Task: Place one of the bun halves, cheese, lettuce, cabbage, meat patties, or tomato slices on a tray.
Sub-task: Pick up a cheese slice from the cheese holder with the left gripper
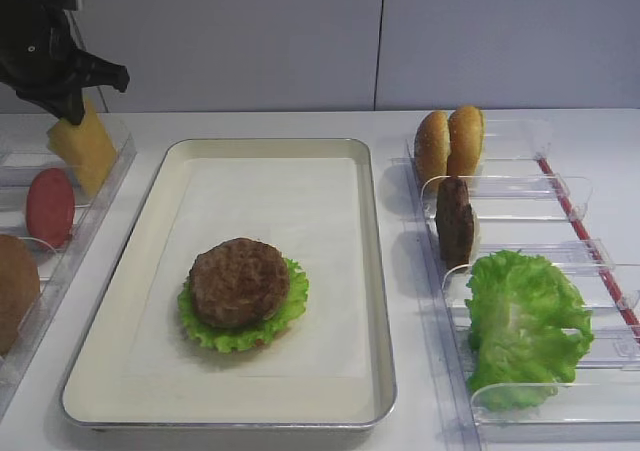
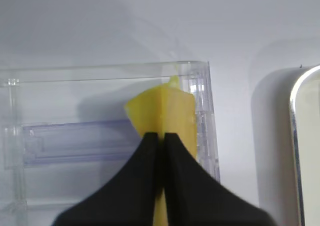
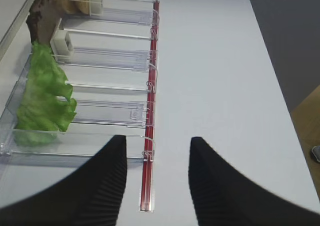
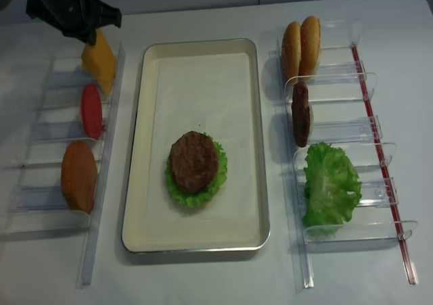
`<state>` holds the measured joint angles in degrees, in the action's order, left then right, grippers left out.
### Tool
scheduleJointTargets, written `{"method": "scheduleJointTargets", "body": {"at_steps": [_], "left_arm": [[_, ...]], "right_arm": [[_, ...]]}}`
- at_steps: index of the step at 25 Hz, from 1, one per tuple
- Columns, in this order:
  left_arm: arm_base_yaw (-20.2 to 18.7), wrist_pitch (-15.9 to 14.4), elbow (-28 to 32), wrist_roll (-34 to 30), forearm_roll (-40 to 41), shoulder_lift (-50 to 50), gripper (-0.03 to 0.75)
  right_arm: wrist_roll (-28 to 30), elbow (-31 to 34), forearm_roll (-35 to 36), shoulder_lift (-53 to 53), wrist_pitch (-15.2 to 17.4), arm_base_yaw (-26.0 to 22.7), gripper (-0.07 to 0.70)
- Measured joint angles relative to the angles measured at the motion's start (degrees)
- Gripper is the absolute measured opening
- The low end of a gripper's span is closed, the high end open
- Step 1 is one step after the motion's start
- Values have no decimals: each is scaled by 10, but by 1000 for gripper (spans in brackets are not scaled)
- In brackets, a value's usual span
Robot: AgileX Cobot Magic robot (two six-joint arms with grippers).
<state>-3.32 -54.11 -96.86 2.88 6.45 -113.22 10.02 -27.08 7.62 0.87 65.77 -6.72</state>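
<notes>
The cheese (image 2: 167, 108) is standing on edge in the far compartment of the clear bins (image 1: 110, 161) on the left of the worktop (image 1: 400, 411), well apart from the tray (image 1: 375, 271), where a meat patty (image 1: 240, 281) is already lying on lettuce (image 1: 292, 306).

The slice is thin and floppy, so it is likely to be bending or sliding out of a pinch that is catching only its top edge; if that happens during the carry, it would be dropping short of the tray or landing folded. Its lower part is also sitting behind the bin wall, so a sideways pull before a clean lift risks dragging the bin or peeling the slice free.

The left fingers (image 2: 161, 141) are pressing together on the upper edge of the cheese, with only the slice between them. The right fingers (image 3: 157, 181) are standing open and holding nothing, hovering above the worktop just beside the right-hand bins (image 3: 110, 60).
</notes>
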Motion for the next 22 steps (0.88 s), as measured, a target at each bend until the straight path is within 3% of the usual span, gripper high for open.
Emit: {"method": "scheduleJointTargets", "body": {"at_steps": [9, 17, 22], "left_arm": [[0, 0, 0, 0, 0, 0, 14], [0, -7, -3, 0, 1, 5, 191], [0, -14, -3, 0, 1, 6, 227]], "right_arm": [[0, 0, 0, 0, 0, 0, 330], [0, 0, 0, 0, 0, 0, 330], [0, 0, 0, 0, 0, 0, 330]]}}
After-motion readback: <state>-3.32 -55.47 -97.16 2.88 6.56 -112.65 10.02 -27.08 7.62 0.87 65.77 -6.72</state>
